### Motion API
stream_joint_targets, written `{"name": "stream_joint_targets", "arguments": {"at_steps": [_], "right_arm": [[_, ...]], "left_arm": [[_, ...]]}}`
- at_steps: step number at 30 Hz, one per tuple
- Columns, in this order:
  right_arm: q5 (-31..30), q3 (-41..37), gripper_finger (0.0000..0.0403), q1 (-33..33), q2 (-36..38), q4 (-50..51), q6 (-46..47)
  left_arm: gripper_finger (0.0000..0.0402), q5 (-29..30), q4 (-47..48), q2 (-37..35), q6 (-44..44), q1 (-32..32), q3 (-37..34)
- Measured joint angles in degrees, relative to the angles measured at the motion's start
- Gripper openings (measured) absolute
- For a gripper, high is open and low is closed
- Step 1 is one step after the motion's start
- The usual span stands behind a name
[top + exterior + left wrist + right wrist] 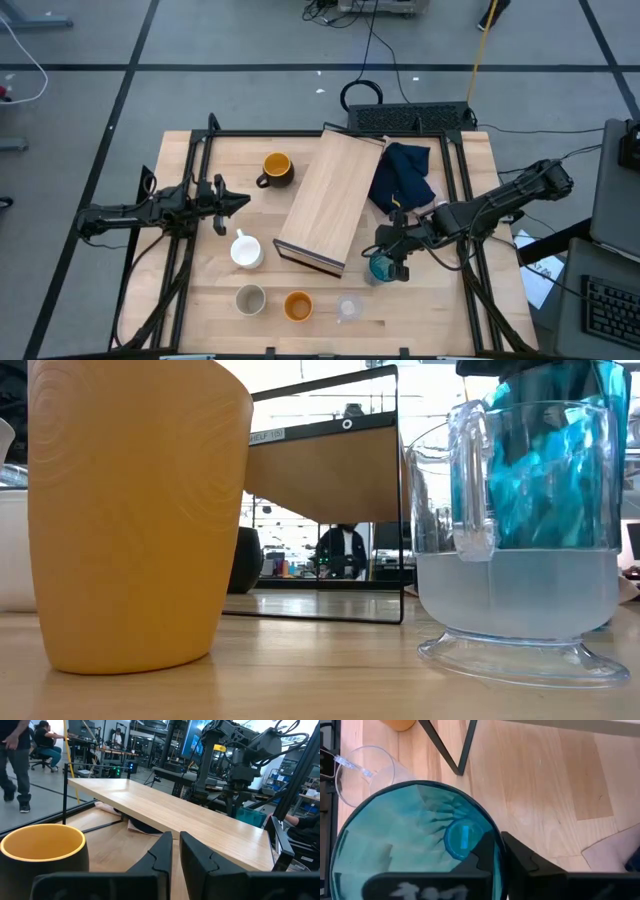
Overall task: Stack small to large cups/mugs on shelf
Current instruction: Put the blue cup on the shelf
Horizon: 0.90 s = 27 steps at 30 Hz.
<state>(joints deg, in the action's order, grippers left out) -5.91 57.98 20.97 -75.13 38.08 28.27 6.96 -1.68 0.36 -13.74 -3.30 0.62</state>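
Right gripper [388, 264]: jaws closed on the rim of the teal ribbed tumbler [415, 845], one finger [485, 851] inside the wall, the other outside. Tumbler near the front right of the table [440, 310], just beside the dark end edge of the shelf; whether its base touches the table is hard to judge from here.

Left gripper [240, 200]: fingers [160, 860] nearly together, holding nothing, over the left side of the table, pointing toward the shelf.

Shelf [330, 200]: long light-wood board, lying diagonally at table centre.

Dark mug with yellow inside [276, 169]: upright, left of the shelf's far half.

White mug [246, 250]: left of the shelf's near end.

Front row, left to right: beige cup [250, 298], orange cup [298, 305], small clear glass [349, 308]; the glass stands just beside the tumbler.

Navy cloth [405, 175]: bunched at the shelf's right edge, beyond the right gripper.
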Motion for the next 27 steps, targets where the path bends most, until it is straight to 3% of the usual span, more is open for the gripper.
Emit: {"name": "stream_joint_targets", "arguments": {"at_steps": [13, 27], "right_arm": [[-4.72, 1.37, 0.0003, -0.35, 5.31, -0.55, -0.78], [-13.19, 11.4, 0.0001, -0.35, 15.41, 13.89, -2.41]], "left_arm": [[0.0037, 0.02, -0.12, 0.0, -0.02, 0.01, 0.0], [0.0037, 0.02, -0.18, 0.01, -0.28, 0.0, 0.0]]}}
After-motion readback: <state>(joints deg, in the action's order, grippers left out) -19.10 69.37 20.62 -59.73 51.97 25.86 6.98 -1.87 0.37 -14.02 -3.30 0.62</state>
